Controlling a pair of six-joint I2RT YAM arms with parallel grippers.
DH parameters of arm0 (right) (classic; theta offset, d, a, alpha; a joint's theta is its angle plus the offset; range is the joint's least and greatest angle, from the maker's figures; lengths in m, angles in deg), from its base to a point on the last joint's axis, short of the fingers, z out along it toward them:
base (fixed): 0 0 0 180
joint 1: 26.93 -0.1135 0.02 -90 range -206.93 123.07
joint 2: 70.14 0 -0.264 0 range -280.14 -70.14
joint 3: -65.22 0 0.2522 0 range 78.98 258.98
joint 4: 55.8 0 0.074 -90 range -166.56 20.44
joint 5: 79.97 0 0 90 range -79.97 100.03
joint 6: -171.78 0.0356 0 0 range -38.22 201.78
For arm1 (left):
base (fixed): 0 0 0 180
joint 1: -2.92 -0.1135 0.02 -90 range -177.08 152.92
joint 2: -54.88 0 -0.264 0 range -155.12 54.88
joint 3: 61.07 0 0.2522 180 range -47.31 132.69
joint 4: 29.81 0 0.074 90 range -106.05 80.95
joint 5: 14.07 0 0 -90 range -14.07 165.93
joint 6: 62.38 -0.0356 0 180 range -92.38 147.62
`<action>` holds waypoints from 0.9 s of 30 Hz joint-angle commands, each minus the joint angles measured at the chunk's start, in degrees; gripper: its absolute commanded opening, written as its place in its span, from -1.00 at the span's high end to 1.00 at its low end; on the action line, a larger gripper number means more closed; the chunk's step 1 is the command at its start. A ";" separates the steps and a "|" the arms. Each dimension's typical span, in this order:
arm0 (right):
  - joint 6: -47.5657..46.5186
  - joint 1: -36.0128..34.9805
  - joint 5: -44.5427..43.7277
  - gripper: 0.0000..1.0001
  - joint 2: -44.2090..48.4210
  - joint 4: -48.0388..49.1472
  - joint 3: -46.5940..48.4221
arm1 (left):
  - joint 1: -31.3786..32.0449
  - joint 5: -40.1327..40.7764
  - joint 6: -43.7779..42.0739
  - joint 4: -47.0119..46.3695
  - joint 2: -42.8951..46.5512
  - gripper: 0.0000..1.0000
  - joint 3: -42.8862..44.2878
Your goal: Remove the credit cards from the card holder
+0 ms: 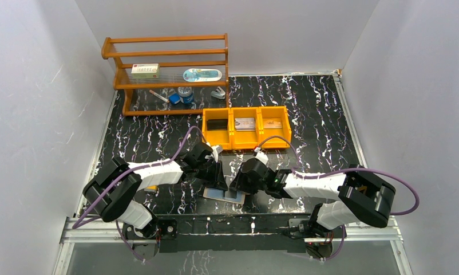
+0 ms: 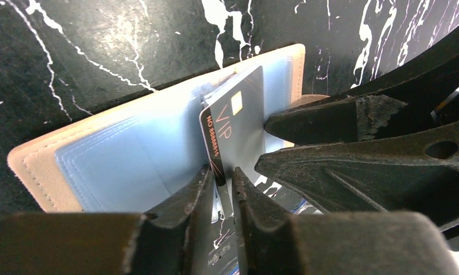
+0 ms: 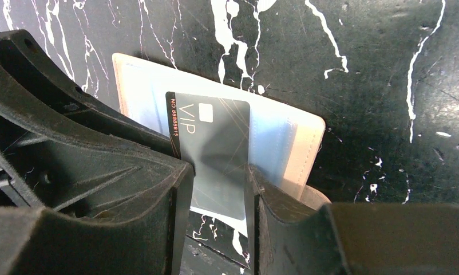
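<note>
When viewed from above: tan card holder [image 1: 222, 195] spread flat on glossy black, white-veined table [image 1: 313, 109], at near edge, between both arms. Left tool [image 1: 218, 182] and right tool [image 1: 237, 184] down over it, tips close together. Behind: orange tray [image 1: 232, 141], three bins, one each of three flat credit cards [image 1: 245, 123], black, grey, brownish.

Left wrist: stitched beige rim, shiny bluish-clear sleeves. Black VIP card [image 2: 238, 123] standing tilted over holder's middle fold, chip and orange lettering showing. Left tool's rough dark pads on either side of card's lower corner, narrow slit; cannot tell whether clamped. Right tool's pointed tips against card's far side.

Right wrist: same thin card between right tool's fingers, not pinched, face slightly bowed.
</note>
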 commanded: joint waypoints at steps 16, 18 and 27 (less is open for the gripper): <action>0.46 0.82 -0.37 0.14 -2.08 -5.80 -0.79 | 0.38 4.09 0.82 2.98 6.12 0.91 -0.70; 0.55 0.82 -0.46 0.19 -2.20 -5.86 -0.83 | 0.44 4.72 0.38 3.79 6.28 0.97 -0.67; 0.64 0.89 -0.79 0.40 -2.47 -6.30 -0.77 | 0.39 7.10 -0.84 6.96 7.95 1.00 0.06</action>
